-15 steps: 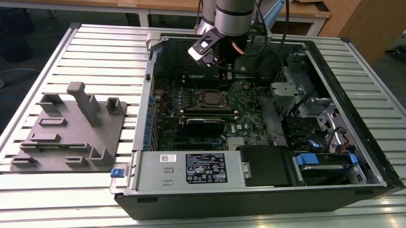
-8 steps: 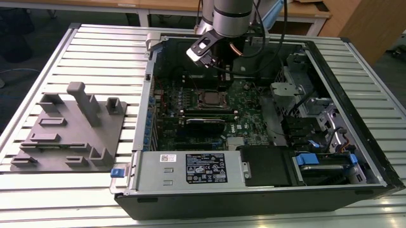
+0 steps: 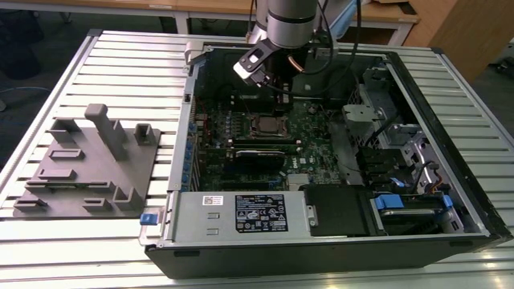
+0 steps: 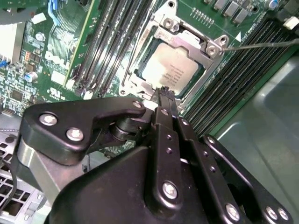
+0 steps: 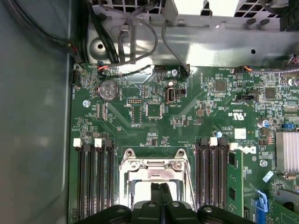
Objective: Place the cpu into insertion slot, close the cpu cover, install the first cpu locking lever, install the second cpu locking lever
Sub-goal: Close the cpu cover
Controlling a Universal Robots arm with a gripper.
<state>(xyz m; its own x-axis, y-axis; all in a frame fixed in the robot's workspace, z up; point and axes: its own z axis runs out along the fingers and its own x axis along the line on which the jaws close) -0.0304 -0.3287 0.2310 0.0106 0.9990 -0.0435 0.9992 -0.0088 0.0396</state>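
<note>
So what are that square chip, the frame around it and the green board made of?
The chip looks like metal on top: pale grey, matte, dull sheen. The frame over its edges seems thin stamped metal, probably steel: bright silver glints, bent tabs. The green board looks like glossy coated laminate with fine printed lines, though that's a guess.

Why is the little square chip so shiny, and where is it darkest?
In the second wrist view the pale metal top of the cpu catches the light, while the black fingers in front look dark; in the first wrist view white glare fills the case opening; in the exterior view the computer case is shadowy inside, the slatted table bright.
</note>
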